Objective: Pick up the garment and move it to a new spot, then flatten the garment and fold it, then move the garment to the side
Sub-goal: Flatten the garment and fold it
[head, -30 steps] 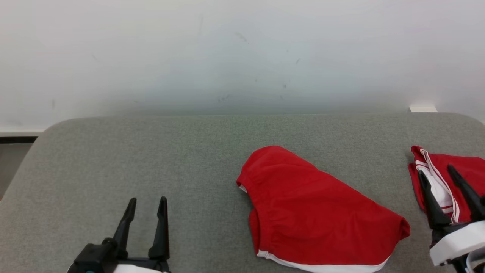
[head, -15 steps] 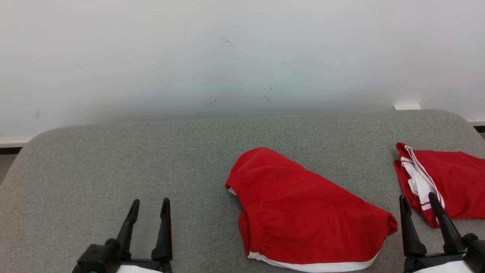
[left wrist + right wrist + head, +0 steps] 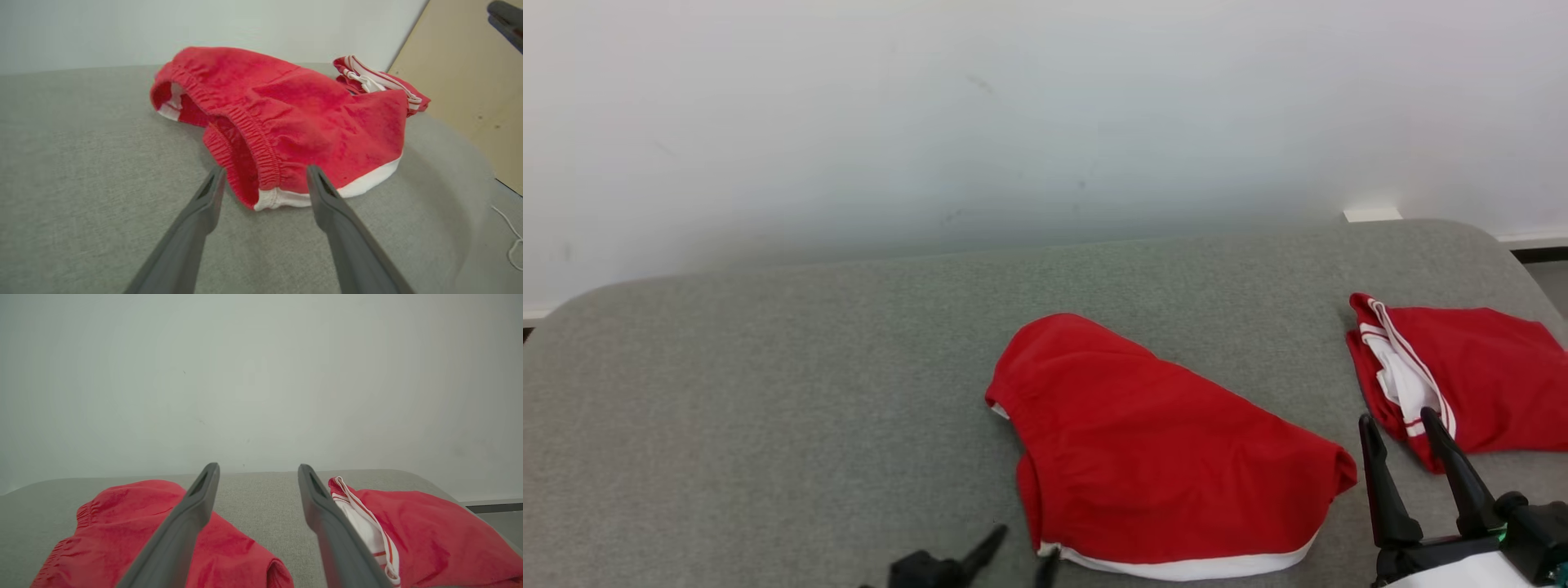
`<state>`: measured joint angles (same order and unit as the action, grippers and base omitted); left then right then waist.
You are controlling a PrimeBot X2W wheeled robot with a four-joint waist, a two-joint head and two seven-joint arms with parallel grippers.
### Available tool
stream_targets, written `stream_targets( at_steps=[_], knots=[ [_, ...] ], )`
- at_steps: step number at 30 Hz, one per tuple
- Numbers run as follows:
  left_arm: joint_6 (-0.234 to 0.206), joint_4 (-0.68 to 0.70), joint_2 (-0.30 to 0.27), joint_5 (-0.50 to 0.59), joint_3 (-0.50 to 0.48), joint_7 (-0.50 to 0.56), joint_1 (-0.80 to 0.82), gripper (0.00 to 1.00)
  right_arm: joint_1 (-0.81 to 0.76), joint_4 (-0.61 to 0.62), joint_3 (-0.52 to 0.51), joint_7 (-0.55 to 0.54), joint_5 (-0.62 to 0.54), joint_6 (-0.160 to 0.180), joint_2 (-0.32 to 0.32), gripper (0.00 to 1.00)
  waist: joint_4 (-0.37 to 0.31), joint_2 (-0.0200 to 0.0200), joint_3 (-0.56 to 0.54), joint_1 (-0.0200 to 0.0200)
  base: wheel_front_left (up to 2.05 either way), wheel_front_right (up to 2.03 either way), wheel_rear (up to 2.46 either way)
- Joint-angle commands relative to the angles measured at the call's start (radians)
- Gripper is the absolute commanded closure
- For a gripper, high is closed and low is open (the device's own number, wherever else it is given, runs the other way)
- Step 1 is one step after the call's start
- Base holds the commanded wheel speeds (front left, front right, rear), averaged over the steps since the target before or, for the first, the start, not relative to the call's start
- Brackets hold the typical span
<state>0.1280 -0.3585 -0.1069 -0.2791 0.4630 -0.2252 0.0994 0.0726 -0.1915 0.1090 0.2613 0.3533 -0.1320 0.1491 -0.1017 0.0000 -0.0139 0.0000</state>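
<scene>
Rising behind the tabletop's far edge, a plain pale wall (image 3: 1045,106), faintly scuffed, closes off the room. The tabletop (image 3: 768,392) is a broad pad with rounded corners, covered in grey, finely woven, felt-like cloth. Just right of the tabletop's middle, toward its near edge, lies the garment (image 3: 1168,465): red shorts of soft matte fabric, loosely heaped, with a gathered elastic waistband and a white hem band. A second red garment (image 3: 1486,384) with white striped trim lies folded at the tabletop's right end. The right jaws, long, dark and tapered, stand wide open and empty above the tabletop's near right edge. The left jaws, equally wide and holding nothing, sit low over the tabletop's near edge, their tips flanking the garment's white-hemmed corner. A small white block (image 3: 1372,215) shows just beyond the tabletop's far right corner.
</scene>
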Motion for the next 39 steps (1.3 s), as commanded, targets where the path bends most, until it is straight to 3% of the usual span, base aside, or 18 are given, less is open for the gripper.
stream_targets(
  at_steps=[1, 6, 12, 13, 14, 15, 27, 34, 39],
  knots=[
    [0.002, -0.031, -0.021, -0.038, 0.061, 0.011, 0.034, 0.0, 0.016, -0.004, 0.002, 0.004, 0.007, 0.003, 0.007, 0.0, -0.016, 0.0, 0.009, 0.0, 0.0, 0.0, 0.0],
    [0.001, -0.145, -0.044, -0.121, 0.166, 0.027, 0.116, 0.0, 0.036, -0.004, 0.005, 0.004, 0.006, 0.003, -0.002, 0.0, -0.049, 0.0, 0.025, 0.0, 0.0, 0.0, 0.0],
    [0.001, -0.295, -0.04, -0.144, 0.204, 0.013, 0.198, 0.0, 0.05, -0.005, 0.013, 0.004, 0.008, 0.003, -0.011, 0.0, -0.086, 0.0, 0.044, 0.0, 0.0, 0.0, 0.0],
    [0.001, -0.307, -0.035, -0.151, 0.207, 0.005, 0.209, 0.24, 0.051, -0.005, 0.011, 0.004, 0.008, 0.003, -0.012, 0.0, -0.089, 0.0, 0.045, 0.0, 0.0, 0.0, 0.0],
    [0.001, -0.314, -0.032, -0.154, 0.211, -0.002, 0.216, 0.72, 0.05, -0.003, 0.008, 0.004, 0.007, 0.003, -0.013, 0.0, -0.091, 0.0, 0.047, 0.0, 0.0, 0.0, 0.0],
    [0.001, -0.317, -0.032, -0.155, 0.215, -0.011, 0.222, 1.0, 0.048, -0.002, 0.006, 0.004, 0.007, 0.003, -0.014, 0.0, -0.092, 0.0, 0.048, 0.0, 0.0, 0.0, 0.0],
    [-0.011, -0.235, -0.122, -0.224, 0.173, -0.036, 0.176, 1.0, 0.008, 0.002, -0.041, 0.004, -0.002, 0.003, -0.001, 0.0, -0.037, 0.0, 0.037, 0.0, 0.0, 0.0, 0.0],
    [-0.083, -0.188, -0.177, -0.272, 0.115, -0.008, 0.108, 1.0, -0.01, -0.017, -0.045, 0.004, -0.001, 0.003, 0.017, 0.0, 0.013, 0.0, 0.016, 0.0, 0.0, 0.0, 0.0],
    [-0.139, -0.193, -0.186, -0.295, 0.086, 0.024, 0.075, 1.0, -0.014, -0.039, -0.048, 0.003, -0.002, 0.003, 0.031, 0.0, 0.033, 0.0, 0.011, 0.0, 0.0, 0.0, 0.0]
  ],
)
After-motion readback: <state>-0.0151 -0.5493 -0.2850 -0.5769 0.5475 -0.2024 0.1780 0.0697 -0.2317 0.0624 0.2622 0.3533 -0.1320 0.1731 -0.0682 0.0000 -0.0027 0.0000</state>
